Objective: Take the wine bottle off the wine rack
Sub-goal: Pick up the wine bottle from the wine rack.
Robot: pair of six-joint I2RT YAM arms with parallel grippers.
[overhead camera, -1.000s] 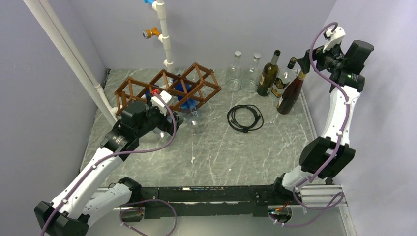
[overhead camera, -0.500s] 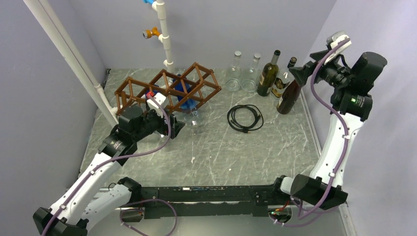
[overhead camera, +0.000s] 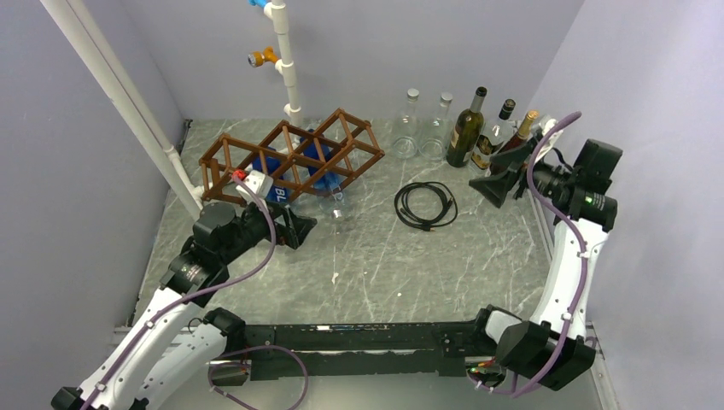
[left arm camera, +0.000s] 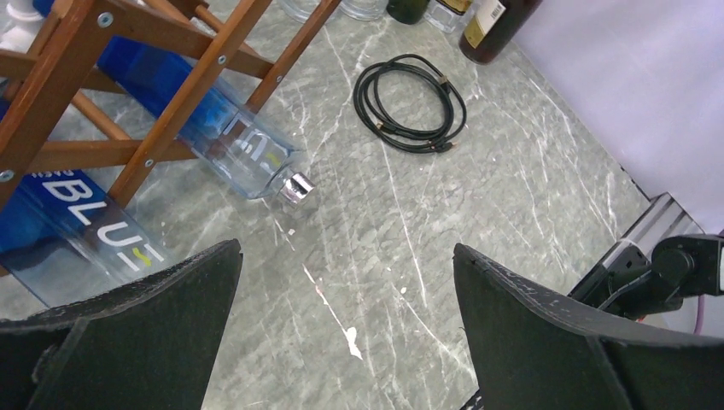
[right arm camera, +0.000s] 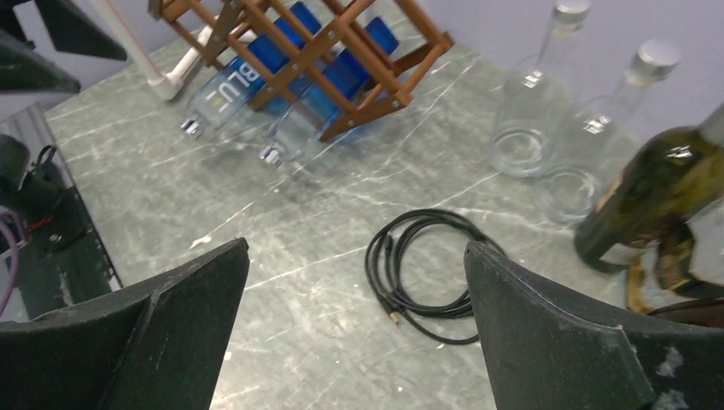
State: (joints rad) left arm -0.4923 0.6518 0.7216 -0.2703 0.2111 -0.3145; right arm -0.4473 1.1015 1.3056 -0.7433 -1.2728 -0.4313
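The brown wooden wine rack [overhead camera: 290, 152] lies at the back left of the table. Two blue bottles rest in its cells, necks toward me: one labelled "BLU" [left arm camera: 77, 224] and one with a silver cap [left arm camera: 243, 154]. Both also show in the right wrist view, the "BLU" bottle [right arm camera: 229, 88] and the capped bottle [right arm camera: 318, 109] under the rack [right arm camera: 346, 38]. My left gripper [overhead camera: 295, 229] is open and empty, just in front of the rack, apart from the bottles [left arm camera: 346, 248]. My right gripper [overhead camera: 495, 184] is open and empty at the right [right arm camera: 355, 245].
A coiled black cable [overhead camera: 426, 205] lies mid-table. Two clear glass bottles [overhead camera: 408, 126], a dark green bottle [overhead camera: 466, 130], a labelled clear bottle and a brown bottle [overhead camera: 515, 138] stand at the back right beside my right gripper. White pipes [overhead camera: 285, 60] rise behind the rack.
My right gripper dropped lower and turned toward the table. My left gripper backed away from the rack toward me.
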